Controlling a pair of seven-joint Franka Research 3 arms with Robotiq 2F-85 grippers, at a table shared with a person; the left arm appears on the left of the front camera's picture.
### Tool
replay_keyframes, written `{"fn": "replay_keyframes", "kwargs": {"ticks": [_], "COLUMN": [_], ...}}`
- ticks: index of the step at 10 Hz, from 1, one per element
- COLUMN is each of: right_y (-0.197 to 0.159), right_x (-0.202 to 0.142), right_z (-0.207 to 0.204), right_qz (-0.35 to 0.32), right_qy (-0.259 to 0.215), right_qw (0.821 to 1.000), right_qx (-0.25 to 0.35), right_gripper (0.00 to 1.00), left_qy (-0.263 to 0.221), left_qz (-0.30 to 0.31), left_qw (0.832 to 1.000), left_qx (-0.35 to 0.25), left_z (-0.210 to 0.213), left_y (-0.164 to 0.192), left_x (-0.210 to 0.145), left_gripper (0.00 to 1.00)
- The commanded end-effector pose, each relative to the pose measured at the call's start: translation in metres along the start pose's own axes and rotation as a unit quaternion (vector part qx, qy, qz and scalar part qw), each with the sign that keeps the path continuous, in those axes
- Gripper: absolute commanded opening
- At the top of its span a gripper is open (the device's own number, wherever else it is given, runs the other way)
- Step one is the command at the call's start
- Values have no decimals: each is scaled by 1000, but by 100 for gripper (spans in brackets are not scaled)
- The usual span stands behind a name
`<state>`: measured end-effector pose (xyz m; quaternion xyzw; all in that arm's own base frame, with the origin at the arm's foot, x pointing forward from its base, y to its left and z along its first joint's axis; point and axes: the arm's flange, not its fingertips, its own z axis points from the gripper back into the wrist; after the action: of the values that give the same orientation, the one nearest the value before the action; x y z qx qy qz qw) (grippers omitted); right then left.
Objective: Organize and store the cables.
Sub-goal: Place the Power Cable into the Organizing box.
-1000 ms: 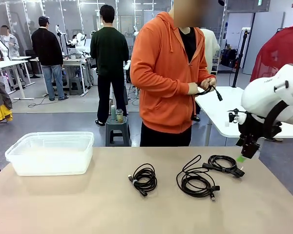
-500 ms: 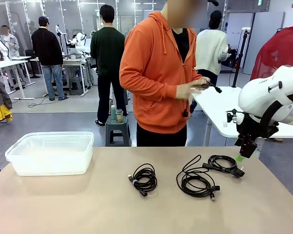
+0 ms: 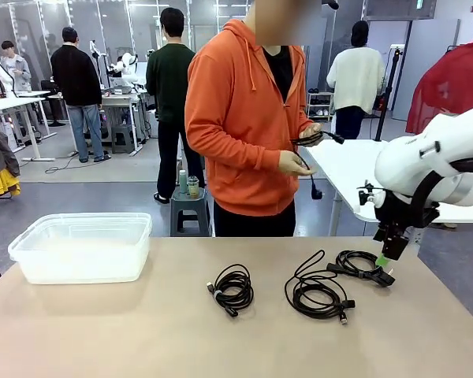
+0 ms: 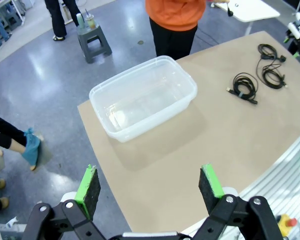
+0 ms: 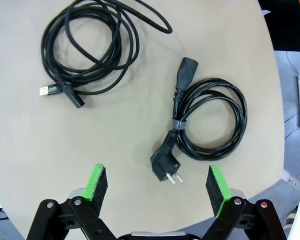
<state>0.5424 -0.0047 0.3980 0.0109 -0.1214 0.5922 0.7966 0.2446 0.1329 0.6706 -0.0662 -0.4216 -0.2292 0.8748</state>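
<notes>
Black coils on the tan tabletop (image 3: 142,335), both grippers empty

Three of the cables lie loose on the wood-coloured surface. The power cord (image 5: 210,117) sits closest to the right edge, wound into a tidy loop and cinched by a tie, with its two-pin plug sticking out toward the right edge and its socket connector toward the middle. Just beside it, toward the centre, lies the USB cable (image 5: 90,47) in a wider, looser coil with one strand arching toward the far edge. The small coil (image 3: 233,289) rests well apart from those two, near the middle of the tabletop.

The right gripper (image 5: 156,182) hangs over the power cord near the right edge, green pads spread wide with nothing between them and clear of the cord. The left gripper (image 4: 149,190) is high above the near left corner, its pads equally wide apart and holding nothing.

A clear plastic tub (image 4: 142,95) stands at the far left corner, with no cable inside. Beyond the far edge a person in an orange hoodie (image 3: 236,126) holds a fourth cable (image 3: 315,140) in both hands
</notes>
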Motion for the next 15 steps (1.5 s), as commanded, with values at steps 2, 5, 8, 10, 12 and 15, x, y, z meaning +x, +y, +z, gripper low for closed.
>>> {"fn": "replay_keyframes", "kwargs": {"ticks": [2, 5, 8, 10, 12, 15], "right_y": [-25, -32, -43, -53, -59, -65], "right_x": [8, 1, 1, -1, -2, 1], "right_z": [-34, -59, -85, -99, -110, -119], "right_qz": [10, 5, 1, -13, -26, -39], "right_qy": [14, 11, 25, 21, 15, 22], "right_qw": [1000, 1000, 1000, 999, 998, 998], "right_qx": [10, 4, 11, 30, 46, 54], "right_gripper": [100, 100, 100, 100, 100, 86], "left_qy": [-1, -1, -1, -1, -1, -1], "left_qz": [-5, -5, -5, -5, -5, -5], "left_qw": [1000, 1000, 1000, 1000, 1000, 1000], "left_qx": [-1, -1, -1, -1, -1, -1], "left_z": [1, 1, 1, 1, 1, 1], "left_y": [0, 0, 0, 0, 0, 0], "left_x": [0, 0, 0, 0, 0, 0], "left_gripper": [100, 100, 100, 100, 100, 100]}}
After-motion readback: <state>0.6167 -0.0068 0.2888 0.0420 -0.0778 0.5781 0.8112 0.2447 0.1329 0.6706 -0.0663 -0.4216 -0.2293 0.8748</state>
